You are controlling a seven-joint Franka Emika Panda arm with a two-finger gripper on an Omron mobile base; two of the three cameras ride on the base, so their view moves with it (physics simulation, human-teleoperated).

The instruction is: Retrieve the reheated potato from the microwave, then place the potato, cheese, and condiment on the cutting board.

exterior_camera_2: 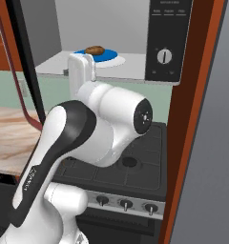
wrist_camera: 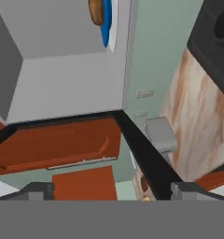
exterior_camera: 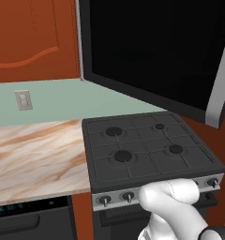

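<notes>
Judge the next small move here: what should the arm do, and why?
Probably reach the open gripper into the microwave toward the potato. Its door is swung open, the potato sits on a blue plate inside, and the gripper holds nothing.

No readable text — microwave (exterior_camera_2: 167, 40) panel labels above knob too blurred.

Potato (wrist_camera: 96, 11) cut off by hand view's top edge; microwave (exterior_camera_2: 170, 43) panel labels too small to read.
</notes>
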